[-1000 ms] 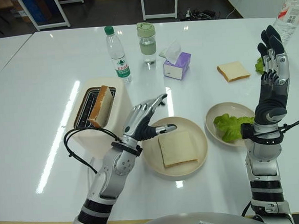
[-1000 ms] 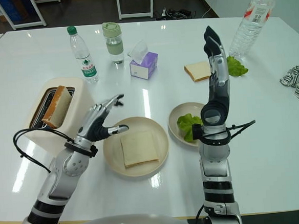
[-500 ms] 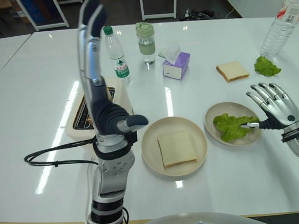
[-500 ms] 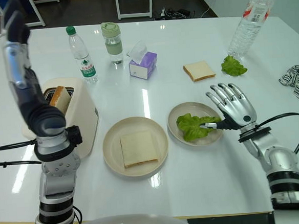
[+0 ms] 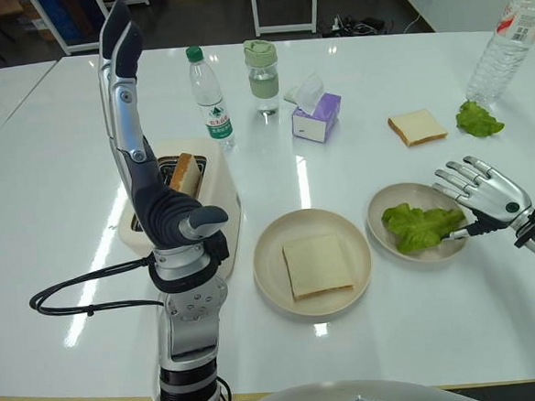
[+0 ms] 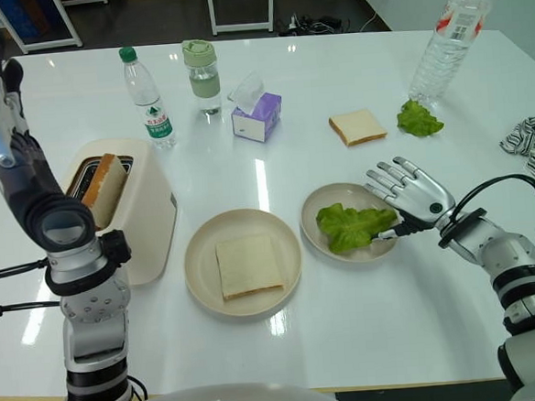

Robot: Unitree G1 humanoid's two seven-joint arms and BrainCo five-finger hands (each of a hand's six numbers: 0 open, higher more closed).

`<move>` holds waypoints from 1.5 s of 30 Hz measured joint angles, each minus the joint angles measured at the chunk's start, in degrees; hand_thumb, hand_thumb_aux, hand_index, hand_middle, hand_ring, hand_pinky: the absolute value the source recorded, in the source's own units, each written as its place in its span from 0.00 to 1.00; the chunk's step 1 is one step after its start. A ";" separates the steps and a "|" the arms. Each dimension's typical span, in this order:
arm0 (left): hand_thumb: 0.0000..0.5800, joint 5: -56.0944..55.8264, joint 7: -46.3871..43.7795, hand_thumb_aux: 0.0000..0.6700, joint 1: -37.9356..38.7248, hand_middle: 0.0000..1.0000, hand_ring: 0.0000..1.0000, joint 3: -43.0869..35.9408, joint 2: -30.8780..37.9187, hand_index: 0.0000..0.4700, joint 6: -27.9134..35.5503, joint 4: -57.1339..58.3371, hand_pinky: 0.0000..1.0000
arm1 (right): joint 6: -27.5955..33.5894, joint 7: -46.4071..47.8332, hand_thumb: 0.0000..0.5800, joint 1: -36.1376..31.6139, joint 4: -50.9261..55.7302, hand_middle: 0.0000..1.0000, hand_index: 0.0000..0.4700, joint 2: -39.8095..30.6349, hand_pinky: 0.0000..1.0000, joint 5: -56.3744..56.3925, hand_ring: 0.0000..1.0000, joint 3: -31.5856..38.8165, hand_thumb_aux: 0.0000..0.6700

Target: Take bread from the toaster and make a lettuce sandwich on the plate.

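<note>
I've got my left hand (image 5: 163,212) upright just near of the toaster (image 5: 223,190), fingers straight, empty. My right hand (image 5: 486,194) is splayed wide beside the lettuce (image 5: 421,225). One bread slice (image 5: 318,264) is on the plate (image 5: 267,265), and the second slice (image 5: 185,172) is in the toaster.

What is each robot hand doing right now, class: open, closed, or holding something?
Left robot hand: open, raised upright, holding nothing.
Right robot hand: open by the plated lettuce leaf, holding nothing.
</note>
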 measured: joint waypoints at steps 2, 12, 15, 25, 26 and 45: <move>0.00 -0.94 -0.73 0.00 0.01 0.00 0.00 0.22 0.01 0.00 -0.16 0.41 0.00 | -0.12 -1.12 0.00 -0.22 0.36 0.00 0.00 -0.53 0.00 0.19 0.00 1.57 0.00; 0.00 -2.12 -2.93 0.00 0.20 0.00 0.00 0.33 0.02 0.00 -0.49 1.52 0.00 | 0.47 -4.65 0.00 -2.52 4.06 0.00 0.00 -0.21 0.00 0.24 0.00 8.50 0.00; 0.00 -2.20 -3.23 0.00 0.29 0.00 0.00 0.43 0.01 0.00 -0.53 1.54 0.00 | 0.78 -5.13 0.00 -3.51 5.63 0.00 0.00 0.55 0.00 0.24 0.00 10.57 0.00; 0.00 -3.45 -4.52 0.00 1.59 0.00 0.00 1.19 0.18 0.00 -0.95 1.55 0.00 | 0.94 -6.00 1.00 -7.22 10.28 0.00 1.00 3.41 0.00 0.87 0.00 15.75 1.00; 0.00 -3.67 -4.67 0.00 1.68 0.00 0.00 1.31 0.19 0.00 -0.95 1.55 0.00 | 0.37 -5.89 1.00 -7.58 10.64 0.00 1.00 3.61 0.00 1.45 0.00 16.11 1.00; 0.00 -3.77 -5.90 0.00 2.39 0.00 0.00 0.89 -0.22 0.00 -0.97 2.54 0.00 | -2.63 -5.91 1.00 -7.45 8.48 0.00 1.00 3.73 0.00 7.75 0.00 17.69 1.00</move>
